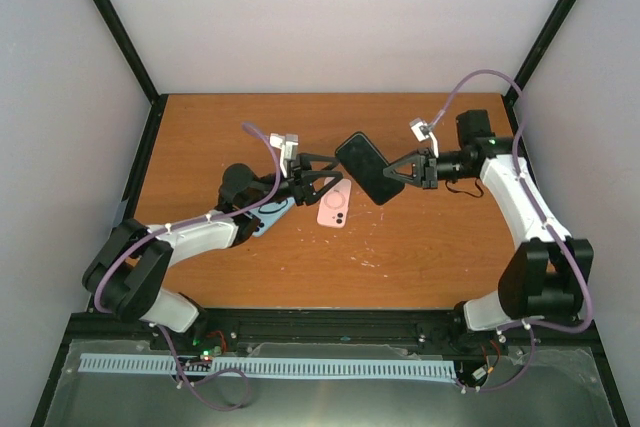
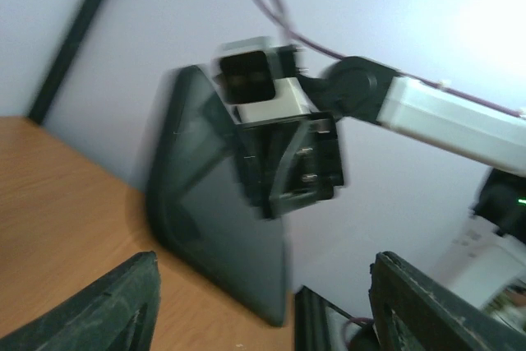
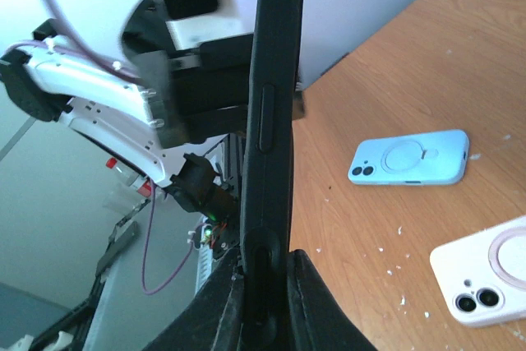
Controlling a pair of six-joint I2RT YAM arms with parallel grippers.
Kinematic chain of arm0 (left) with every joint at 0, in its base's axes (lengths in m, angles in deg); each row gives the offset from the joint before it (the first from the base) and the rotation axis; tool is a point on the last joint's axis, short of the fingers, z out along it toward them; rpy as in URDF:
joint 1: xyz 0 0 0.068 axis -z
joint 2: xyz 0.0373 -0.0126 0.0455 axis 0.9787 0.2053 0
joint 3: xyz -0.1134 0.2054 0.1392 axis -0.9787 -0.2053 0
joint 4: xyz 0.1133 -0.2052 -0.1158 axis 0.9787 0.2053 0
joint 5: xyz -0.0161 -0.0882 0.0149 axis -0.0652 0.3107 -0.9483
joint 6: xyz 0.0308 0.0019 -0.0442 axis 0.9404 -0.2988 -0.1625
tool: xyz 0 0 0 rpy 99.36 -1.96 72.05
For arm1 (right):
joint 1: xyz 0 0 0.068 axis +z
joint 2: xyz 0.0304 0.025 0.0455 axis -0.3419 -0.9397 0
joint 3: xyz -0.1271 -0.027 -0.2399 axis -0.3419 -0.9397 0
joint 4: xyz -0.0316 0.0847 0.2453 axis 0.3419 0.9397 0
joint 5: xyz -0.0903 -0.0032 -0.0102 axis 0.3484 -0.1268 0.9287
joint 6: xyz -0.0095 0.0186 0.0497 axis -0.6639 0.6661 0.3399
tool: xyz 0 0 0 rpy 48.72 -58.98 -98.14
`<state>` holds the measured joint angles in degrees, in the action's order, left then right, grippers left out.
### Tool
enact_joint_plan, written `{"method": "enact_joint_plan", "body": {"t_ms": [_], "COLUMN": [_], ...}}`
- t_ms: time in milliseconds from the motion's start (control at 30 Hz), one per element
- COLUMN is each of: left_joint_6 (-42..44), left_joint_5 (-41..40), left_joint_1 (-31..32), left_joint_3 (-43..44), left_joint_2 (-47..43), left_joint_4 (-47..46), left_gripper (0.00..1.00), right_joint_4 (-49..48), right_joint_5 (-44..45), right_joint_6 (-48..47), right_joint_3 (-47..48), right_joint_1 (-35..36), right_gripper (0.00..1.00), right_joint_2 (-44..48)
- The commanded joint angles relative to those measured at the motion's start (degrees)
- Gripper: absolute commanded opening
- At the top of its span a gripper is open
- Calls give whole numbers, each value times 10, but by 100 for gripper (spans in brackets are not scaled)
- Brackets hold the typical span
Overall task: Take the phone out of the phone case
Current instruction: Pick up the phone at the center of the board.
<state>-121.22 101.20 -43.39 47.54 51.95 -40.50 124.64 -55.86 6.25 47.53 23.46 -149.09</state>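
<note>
The black rectangular phone (image 1: pixel 363 168) hangs in the air above the middle of the table, tilted, with its dark glossy face turned toward the top camera. From the right wrist it shows edge-on and nearly upright (image 3: pixel 267 121), a thick matte rim with a long raised button strip along it; whether that rim is a case or the phone's own body cannot be told. The right gripper (image 1: pixel 392 175) is clenched on the phone's right-hand end, and in its own view the 2 black fingers (image 3: pixel 218 310) press on either side of the lower edge. The left gripper (image 1: pixel 336 179) stands just beside the phone's opposite end with its jaws spread; in the left wrist view its 2 fingertips (image 2: pixel 107 310) sit wide apart at the bottom corners, and the phone (image 2: pixel 214 203) stands ahead of them, untouched, with the right gripper (image 2: pixel 288 162) behind it, somewhat blurred. Below the phone, a pale pink phone case with a ring on its back (image 1: pixel 335 205) lies flat on the brown wooden table (image 1: pixel 420 247), camera cut-out toward the near edge. A light blue phone case with a round ring (image 1: pixel 272 215) lies a little to its left, partly under the left arm, and shows whole from the right wrist (image 3: pixel 409 158).
</note>
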Motion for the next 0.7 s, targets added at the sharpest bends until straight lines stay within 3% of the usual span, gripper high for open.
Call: {"method": "enact_joint_plan", "body": {"t_ms": [0,133,267,533,667], "left_joint_6": [6,-39,-64,-119,-142], "left_joint_5": [24,-3,-63,-7,11], "left_joint_1": [26,27,27,27,28], "left_joint_3": [52,68,83,109,120], "left_joint_2": [20,52,57,106,132], "left_joint_4": [-28,-48,2,-88,-142], "left_gripper": [74,75,82,59,43], "right_joint_4": [-176,-171,-173,-215,-188], "right_joint_5": [26,10,67,70,82], "right_joint_6": [165,176,173,210,182], "right_joint_3": [-29,-37,-45,-91,-87], "right_joint_1": [1,1,1,1,1], "right_gripper": [4,5,5,9,9], "right_joint_2": [68,77,101,141,144]}}
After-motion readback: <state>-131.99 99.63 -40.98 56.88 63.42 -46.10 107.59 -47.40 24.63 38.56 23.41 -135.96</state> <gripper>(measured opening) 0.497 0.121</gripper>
